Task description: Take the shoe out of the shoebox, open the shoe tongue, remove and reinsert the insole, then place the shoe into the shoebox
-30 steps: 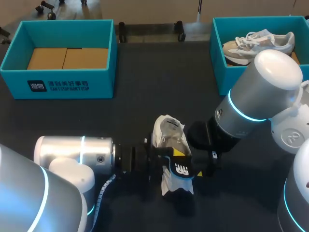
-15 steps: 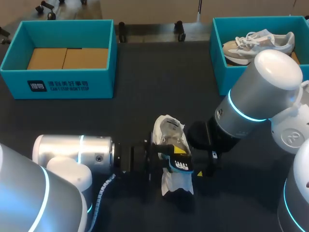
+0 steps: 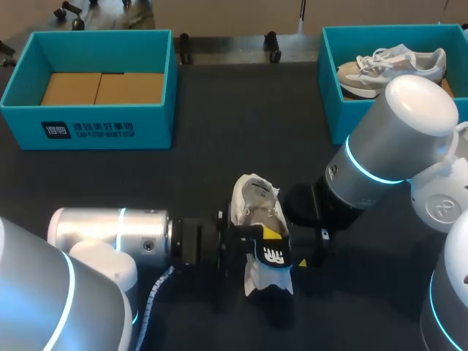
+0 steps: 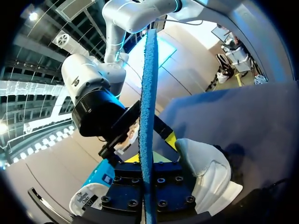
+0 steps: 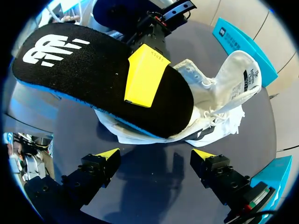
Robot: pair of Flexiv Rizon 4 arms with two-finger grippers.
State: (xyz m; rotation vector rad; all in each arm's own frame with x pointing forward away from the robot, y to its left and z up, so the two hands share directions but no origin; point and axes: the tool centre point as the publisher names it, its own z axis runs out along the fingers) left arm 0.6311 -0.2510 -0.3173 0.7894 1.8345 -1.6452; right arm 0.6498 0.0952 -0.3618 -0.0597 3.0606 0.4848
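Observation:
A white shoe (image 3: 256,212) lies on the dark table in the middle, toe towards the back. Its black insole (image 3: 274,257) with a white logo is out of the shoe and held above the heel end. My left gripper (image 3: 269,238) is shut on the insole, one yellow fingertip (image 5: 145,74) lying on its top face. In the left wrist view the insole (image 4: 148,93) shows edge-on as a blue strip between the fingers, with the shoe (image 4: 205,172) beside it. My right gripper (image 5: 156,156) stands open just below the insole (image 5: 93,79) and beside the shoe (image 5: 219,102), with nothing between its fingers.
A teal box (image 3: 88,121) with a cardboard floor stands at the back left. A second teal box (image 3: 329,88) at the back right holds another pale shoe (image 3: 387,66). My right arm (image 3: 380,161) stretches over the table's right half.
The insole still faces up with its logo showing. My left arm has edged slightly left. The right arm has not moved.

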